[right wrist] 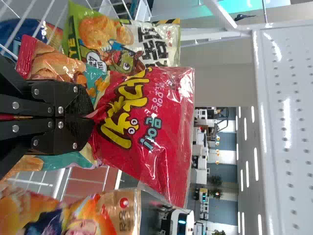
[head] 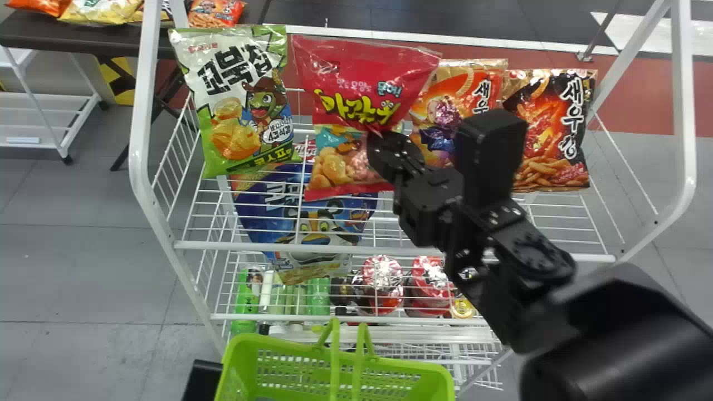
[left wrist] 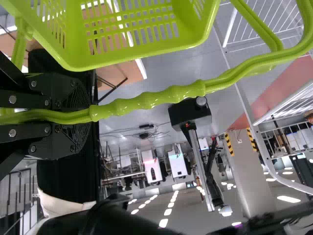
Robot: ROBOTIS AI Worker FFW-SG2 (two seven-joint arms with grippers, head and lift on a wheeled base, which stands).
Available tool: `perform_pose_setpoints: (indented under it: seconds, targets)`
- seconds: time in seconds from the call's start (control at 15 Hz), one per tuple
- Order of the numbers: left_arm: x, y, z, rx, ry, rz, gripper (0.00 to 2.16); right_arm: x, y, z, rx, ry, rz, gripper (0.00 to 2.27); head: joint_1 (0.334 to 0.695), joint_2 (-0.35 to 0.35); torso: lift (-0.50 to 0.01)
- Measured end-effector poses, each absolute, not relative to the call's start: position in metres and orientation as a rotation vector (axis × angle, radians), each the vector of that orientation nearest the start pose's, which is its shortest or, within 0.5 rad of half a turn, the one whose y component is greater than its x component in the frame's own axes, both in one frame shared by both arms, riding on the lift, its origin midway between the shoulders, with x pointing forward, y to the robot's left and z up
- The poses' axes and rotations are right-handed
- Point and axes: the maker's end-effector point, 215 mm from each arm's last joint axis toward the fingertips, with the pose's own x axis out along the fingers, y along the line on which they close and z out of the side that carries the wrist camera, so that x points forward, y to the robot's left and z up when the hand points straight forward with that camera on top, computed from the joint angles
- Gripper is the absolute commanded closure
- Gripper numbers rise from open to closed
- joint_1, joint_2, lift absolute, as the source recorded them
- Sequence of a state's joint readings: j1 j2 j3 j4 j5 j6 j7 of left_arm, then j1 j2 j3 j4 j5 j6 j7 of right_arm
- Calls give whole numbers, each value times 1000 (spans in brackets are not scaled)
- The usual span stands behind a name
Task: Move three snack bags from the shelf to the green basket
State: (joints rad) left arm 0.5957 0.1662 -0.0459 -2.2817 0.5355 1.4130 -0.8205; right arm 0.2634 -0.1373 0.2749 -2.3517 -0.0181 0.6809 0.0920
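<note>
My right gripper (head: 384, 139) is shut on the front of the red snack bag (head: 367, 83) at the upper shelf. In the right wrist view, the gripper (right wrist: 90, 120) pinches the creased red bag (right wrist: 156, 117). A green-and-white bag (head: 239, 106) stands to its left; an orange bag (head: 445, 106) and a black-and-orange bag (head: 548, 133) stand to its right. The green basket (head: 412, 374) is below, in front of the rack. In the left wrist view, my left gripper (left wrist: 80, 115) is shut on the handle (left wrist: 161, 98) of the green basket (left wrist: 132, 54).
A white wire rack (head: 390, 250) holds the bags, its side posts rising at both ends. A blue bag (head: 312, 217) lies lower behind the wires. Bottles and red-lidded tubs (head: 382, 284) stand on the level beneath. A dark table (head: 83, 39) with more bags is at the back left.
</note>
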Motion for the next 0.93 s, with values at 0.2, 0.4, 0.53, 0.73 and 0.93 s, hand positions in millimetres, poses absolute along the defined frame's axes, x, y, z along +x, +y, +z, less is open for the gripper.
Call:
perform_pose_setpoints:
  seconds: [0.2, 0.4, 0.53, 0.73, 0.93]
  targets:
    - [149, 0, -423, -781, 1149, -1117, 2057, 421, -116, -279, -93, 291, 346, 2246, 695, -222, -49]
    - [162, 1, -417, -793, 1108, -1106, 2057, 371, -155, -315, -144, 483, 297, 2246, 695, -343, -49]
    - [172, 3, -414, -813, 1074, -1090, 2057, 327, -173, -356, -173, 675, 280, 2246, 695, -350, -49]
    - [179, 3, -410, -826, 1050, -1078, 2057, 264, -178, -397, -162, 875, 301, 2246, 695, -350, -49]
    - [182, 0, -407, -828, 1031, -1085, 2057, 226, -159, -428, -113, 980, 359, 2246, 695, -350, -49]
